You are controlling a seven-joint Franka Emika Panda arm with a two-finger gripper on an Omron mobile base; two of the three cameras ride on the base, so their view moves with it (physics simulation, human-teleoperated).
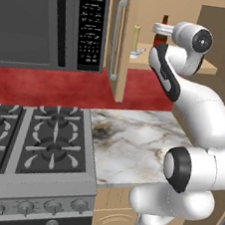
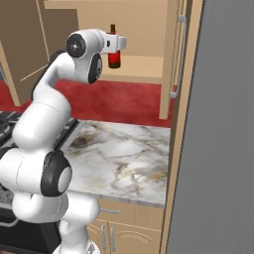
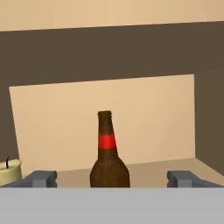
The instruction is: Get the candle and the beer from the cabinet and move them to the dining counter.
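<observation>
Hand (image 3: 111,178) spread wide inside the open cabinet (image 1: 122,60), beer bottle (image 3: 109,155) centred just ahead between the fingers, candle (image 3: 9,170) off to its left; best advanced straight, level, before closing.

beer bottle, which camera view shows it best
The hand view: the beer stands upright and centred between the open end effector's fingertips, neck and red band clear. In the right base view the bottle is small, partly behind the hand. In the left base view the arm hides most of it.
</observation>
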